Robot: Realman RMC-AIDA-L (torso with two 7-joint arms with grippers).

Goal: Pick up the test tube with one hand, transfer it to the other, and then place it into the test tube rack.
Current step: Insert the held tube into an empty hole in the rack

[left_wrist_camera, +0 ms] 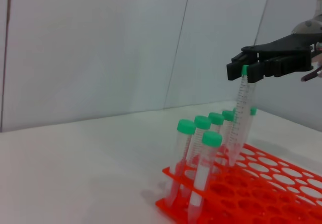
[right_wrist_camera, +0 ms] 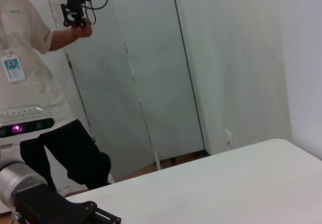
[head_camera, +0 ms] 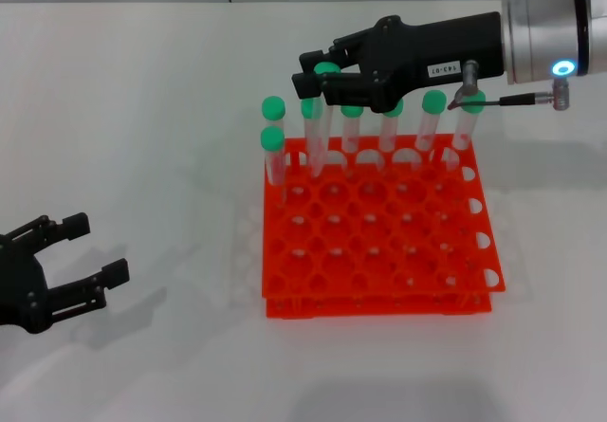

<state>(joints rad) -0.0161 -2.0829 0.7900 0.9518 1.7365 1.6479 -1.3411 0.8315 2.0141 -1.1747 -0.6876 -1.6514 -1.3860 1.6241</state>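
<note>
1. Nearest the head camera, the unlabelled black two-finger left gripper point(head_camera: 90, 249) sits low over the white table point(head_camera: 142, 137), well apart from the rack, its fingers spread wide and holding nothing; its arm is cut off by the frame edge.
2. Beside it stands the bright orange-red square plastic test tube rack point(head_camera: 379, 242) with its grid of round holes; the near rows hold no tubes.
3. Over the rack's far left part, the black right gripper point(head_camera: 315, 73) with the small white label reaches in from a silver arm with a blue light point(head_camera: 564, 67).
4. Its fingers are closed narrowly on the green cap of a slim clear plastic test tube point(left_wrist_camera: 242, 117).
5. That tube hangs tilted, its lower end down among the back-row tubes at the rack's holes; whether it has entered a hole is hard to make out.
6. Other green-capped tubes point(head_camera: 273, 152) stand along the back row and left edge.
7. Right gripper's own fingers do not appear in its wrist view.
</note>
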